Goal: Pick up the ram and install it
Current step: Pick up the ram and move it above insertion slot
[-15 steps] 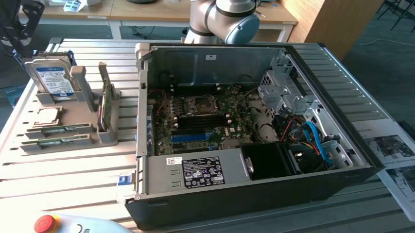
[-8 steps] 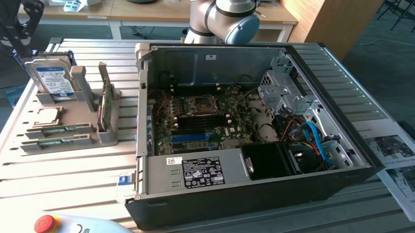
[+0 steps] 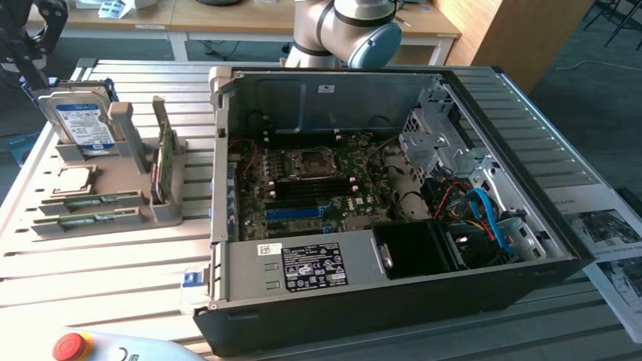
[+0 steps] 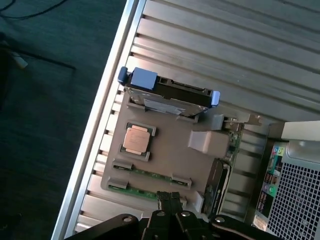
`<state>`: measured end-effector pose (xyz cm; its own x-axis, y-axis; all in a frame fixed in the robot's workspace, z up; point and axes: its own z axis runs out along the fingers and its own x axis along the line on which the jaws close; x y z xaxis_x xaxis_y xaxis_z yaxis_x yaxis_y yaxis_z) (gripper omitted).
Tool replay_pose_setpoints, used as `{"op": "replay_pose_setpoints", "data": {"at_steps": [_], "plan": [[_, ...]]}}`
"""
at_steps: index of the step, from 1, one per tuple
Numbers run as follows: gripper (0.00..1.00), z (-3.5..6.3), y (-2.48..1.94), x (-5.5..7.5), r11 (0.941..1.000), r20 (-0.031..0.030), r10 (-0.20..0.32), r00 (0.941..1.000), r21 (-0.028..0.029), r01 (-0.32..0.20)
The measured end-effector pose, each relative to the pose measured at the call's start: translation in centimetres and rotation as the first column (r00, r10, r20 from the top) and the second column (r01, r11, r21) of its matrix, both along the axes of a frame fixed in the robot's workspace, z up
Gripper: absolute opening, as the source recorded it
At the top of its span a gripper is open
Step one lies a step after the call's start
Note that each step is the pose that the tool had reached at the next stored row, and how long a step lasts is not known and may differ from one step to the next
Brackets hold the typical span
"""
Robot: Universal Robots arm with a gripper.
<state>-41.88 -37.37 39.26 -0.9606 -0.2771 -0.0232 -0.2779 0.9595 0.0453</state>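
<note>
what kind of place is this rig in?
Probably a robotics lab bench for PC assembly: an open computer case on a slatted table, a parts fixture holding a hard drive, and an emergency stop button.

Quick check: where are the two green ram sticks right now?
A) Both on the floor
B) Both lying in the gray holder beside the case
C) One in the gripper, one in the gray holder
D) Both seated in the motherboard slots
B: one ram stick and the matching stick lie side by side in the gray holder, and the shut gripper carries nothing.
</note>
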Motion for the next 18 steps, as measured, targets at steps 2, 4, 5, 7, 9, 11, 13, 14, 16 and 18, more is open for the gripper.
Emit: {"op": "replay_pose_setpoints", "data": {"at_steps": [2, 4, 5, 7, 9, 11, 13, 14, 16, 18], "plan": [[0.11, 0.0, 0.0, 0.0, 0.9995, 0.0, 0.031, 0.9995, 0.0001, -0.031], [0.11, 0.0, 0.0, 0.0, 0.9981, 0.0, 0.062, 0.9981, 0.0, -0.062], [0.11, 0.0, 0.0, 0.0, 0.997, 0.0001, 0.077, 0.997, 0.0, -0.077], [0.11, 0.0, 0.0, 0.0, 0.9944, 0.0, 0.106, 0.9944, 0.0, -0.106], [0.11, 0.0, 0.0, -0.01, 0.991, 0.0, 0.134, 0.991, 0.0, -0.134], [0.11, 0.0, 0.0, -0.01, 0.9864, -0.0001, 0.165, 0.9864, 0.0, -0.165], [0.11, 0.0, 0.0, -0.01, 0.9808, 0.0, 0.195, 0.9808, 0.0, -0.195], [0.11, 0.0, 0.0, -0.01, 0.9776, 0.0, 0.21, 0.9776, 0.0, -0.21], [0.11, 0.0, 0.0, -0.01, 0.9708, 0.0, 0.24, 0.9708, 0.0, -0.24], [0.11, 0.0, 0.0, -0.01, 0.9628, 0.0, 0.27, 0.9628, 0.0, -0.27]]}}
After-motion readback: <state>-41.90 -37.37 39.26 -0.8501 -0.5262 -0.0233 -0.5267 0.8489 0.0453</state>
